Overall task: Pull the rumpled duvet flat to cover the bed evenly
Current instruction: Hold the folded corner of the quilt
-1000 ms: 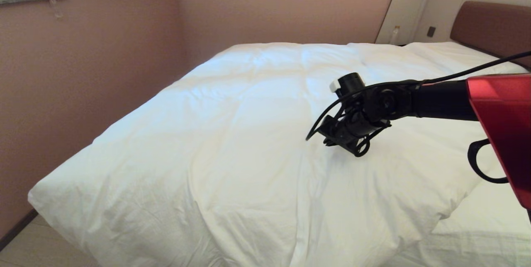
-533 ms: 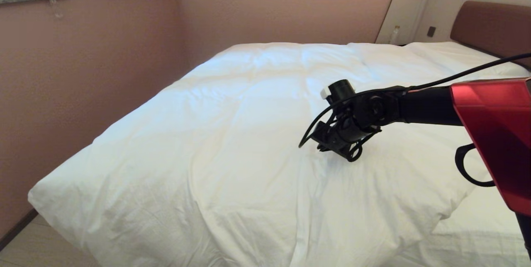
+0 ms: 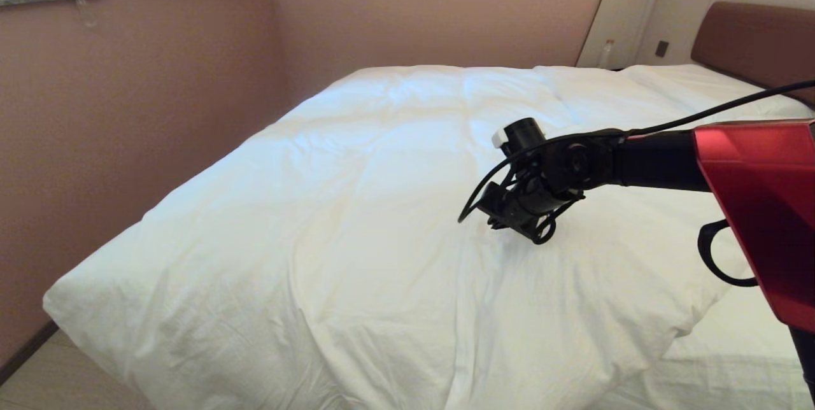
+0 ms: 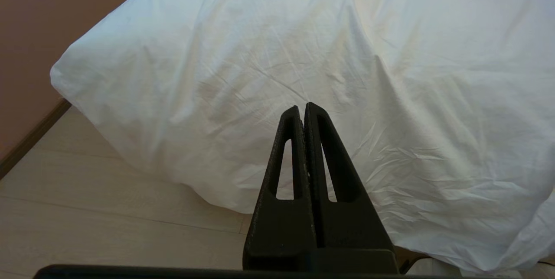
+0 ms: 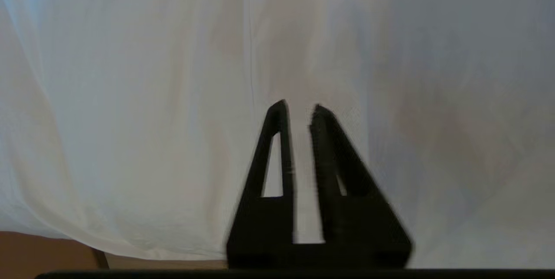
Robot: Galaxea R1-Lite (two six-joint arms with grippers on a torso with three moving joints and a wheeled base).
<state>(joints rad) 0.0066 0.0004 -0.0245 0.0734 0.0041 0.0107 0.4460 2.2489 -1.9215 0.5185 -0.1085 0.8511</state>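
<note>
The white puffy duvet (image 3: 318, 219) lies spread over most of the bed (image 3: 732, 359), its creased near edge hanging over the foot end. At the lower right, the duvet's corner stops short and flat white linen shows. My right gripper (image 3: 500, 222) reaches from the right and points down onto the middle of the duvet. In the right wrist view the right gripper (image 5: 299, 110) stands open by a narrow gap with nothing between its fingers, close over the duvet (image 5: 130, 97). My left gripper (image 4: 302, 108) is shut and empty, held off the foot end before the duvet's (image 4: 303, 45) overhang.
A pink wall (image 3: 127, 111) runs close along the bed's left side, leaving a narrow strip of pale floor (image 3: 51, 378). The brown headboard (image 3: 751, 41) and beige panels stand at the far right, with a small bottle (image 3: 607, 52) beside them. Pale floor (image 4: 86, 209) lies below the foot end.
My right arm has shifted a little to the left over the duvet and then held. The duvet lies as before.
</note>
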